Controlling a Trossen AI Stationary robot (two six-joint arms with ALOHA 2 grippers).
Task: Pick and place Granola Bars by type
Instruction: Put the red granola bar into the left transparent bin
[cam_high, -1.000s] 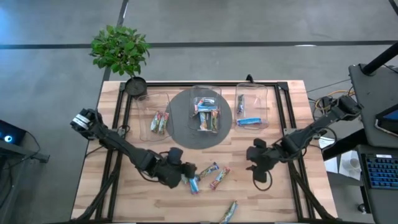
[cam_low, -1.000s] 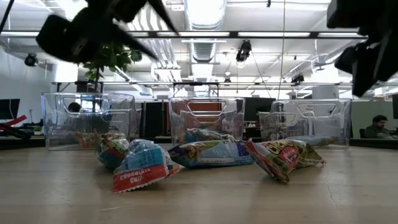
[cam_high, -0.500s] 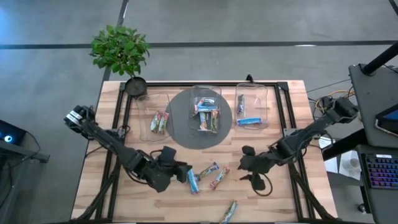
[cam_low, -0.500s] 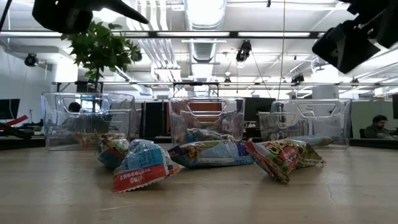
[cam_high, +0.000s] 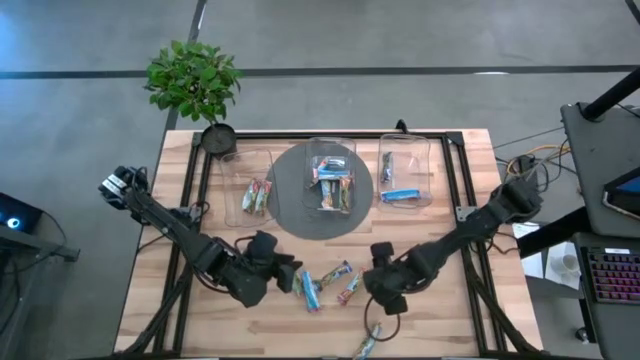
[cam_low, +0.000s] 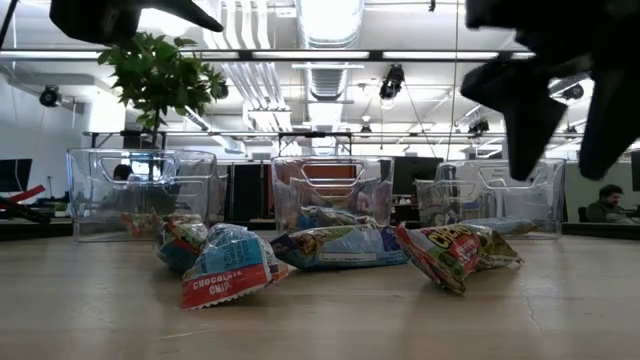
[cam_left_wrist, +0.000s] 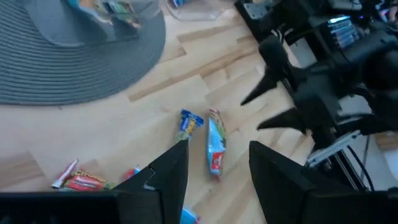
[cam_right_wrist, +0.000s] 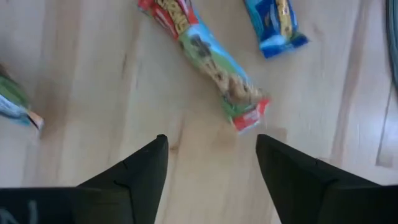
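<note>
— Starting from the potted plant (cam_high: 192, 80) at the far left corner of the table (cam_high: 150, 290): what sits nearest it?

— Just right of its pot, a clear bin (cam_high: 251, 185) with a couple of Granola Bars (cam_high: 256, 196) inside. Next along is a grey round mat (cam_high: 290, 200) carrying the middle bin (cam_high: 332, 172) with more bars, then a third bin (cam_high: 405, 170) holding a blue bar (cam_high: 400, 195).

— And nearer to us than the plant?

— The left gripper (cam_high: 290, 275) hangs over the wood, well toward the near edge from the plant, beside a blue wrapper (cam_high: 311, 291). Its jaws stand apart with nothing between them; the wrist view shows both fingers (cam_left_wrist: 166, 174) spread above loose bars.

— What lies loose there?

— A few bars, right of that gripper: a blue-green one (cam_high: 336, 272) and a red-green one (cam_high: 348, 291). One more (cam_high: 366, 343) rests at the near edge.

— The other arm?

— The right gripper (cam_high: 378, 285) hovers just right of the loose bars, farthest from the plant. Its fingers (cam_right_wrist: 140, 171) are parted wide, holding nothing, with the red-green bar (cam_right_wrist: 208, 65) on the wood just ahead of them.
</note>
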